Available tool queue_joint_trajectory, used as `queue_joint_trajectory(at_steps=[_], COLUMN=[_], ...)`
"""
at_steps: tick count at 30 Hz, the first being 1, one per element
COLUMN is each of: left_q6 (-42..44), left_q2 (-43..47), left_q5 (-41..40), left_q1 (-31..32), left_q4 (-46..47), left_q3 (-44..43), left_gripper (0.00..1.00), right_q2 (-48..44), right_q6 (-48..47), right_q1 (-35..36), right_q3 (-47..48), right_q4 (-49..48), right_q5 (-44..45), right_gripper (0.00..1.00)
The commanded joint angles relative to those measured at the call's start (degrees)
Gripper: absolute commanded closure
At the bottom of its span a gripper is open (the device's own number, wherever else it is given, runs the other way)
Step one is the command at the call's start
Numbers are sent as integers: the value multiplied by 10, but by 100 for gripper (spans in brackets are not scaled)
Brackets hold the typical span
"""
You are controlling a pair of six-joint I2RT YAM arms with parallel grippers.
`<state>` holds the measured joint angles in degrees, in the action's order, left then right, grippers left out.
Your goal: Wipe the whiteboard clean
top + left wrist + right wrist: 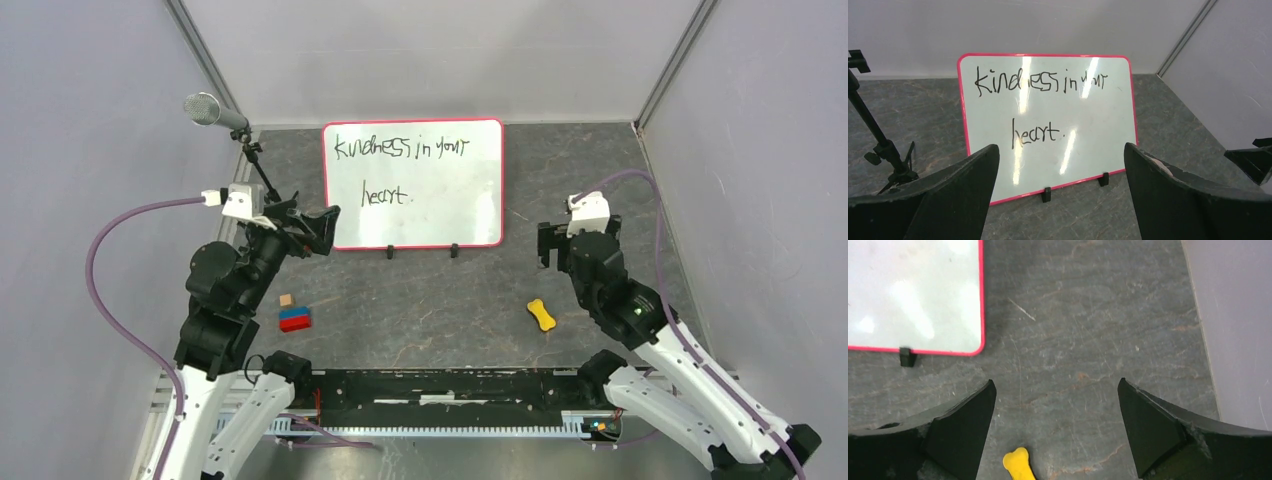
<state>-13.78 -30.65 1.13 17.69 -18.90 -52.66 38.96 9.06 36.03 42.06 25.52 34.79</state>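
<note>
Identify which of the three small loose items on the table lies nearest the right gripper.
The yellow bone-shaped piece, lying close beside the right gripper. The tan cube and the red-and-blue block lie by the left arm instead.

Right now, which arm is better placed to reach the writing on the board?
Left, I'd judge. The left gripper, open, sits at the board's near left corner, facing the writing. The right gripper, also open, sits off the right edge, with blank board nearest it.
</note>
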Motion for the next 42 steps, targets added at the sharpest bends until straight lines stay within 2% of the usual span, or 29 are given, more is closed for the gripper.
queue_joint_trajectory(at_steps=[1,4,11,13,17,20,26,31,36,42], left_q6=[19,14,11,13,14,12,5,-1,-5,-8], left_q2=[-4,-11,-20,-17,-13,-11,-21,-33,-39,-44], left_q5=[13,13,25,27,36,45,69,86,92,98], left_q1=[-3,-3,-3,-3,-2,-1,2,2,1,1], left_q4=[-12,-12,-3,13,9,14,25,29,32,32], left_q3=[5,12,32,39,56,64,70,71,72,74], left_gripper=[0,0,0,0,0,0,0,0,0,0], right_q2=[46,72,95,117,129,121,104,103,141,135], right_q6=[43,62,93,104,123,117,98,123,151,166], right_q1=[-1,-1,-9,-23,-98,-118,-114,-69,-15,21], right_q3=[17,8,-113,-134,-183,-204,-218,-212,-205,-205], right_q4=[53,66,-33,-45,-80,-90,-48,-16,-3,10], right_q5=[3,-26,-106,-128,-214,-265,-344,-297,-239,-205], right_gripper=[2,2,2,2,2,1,12,15,23,31])
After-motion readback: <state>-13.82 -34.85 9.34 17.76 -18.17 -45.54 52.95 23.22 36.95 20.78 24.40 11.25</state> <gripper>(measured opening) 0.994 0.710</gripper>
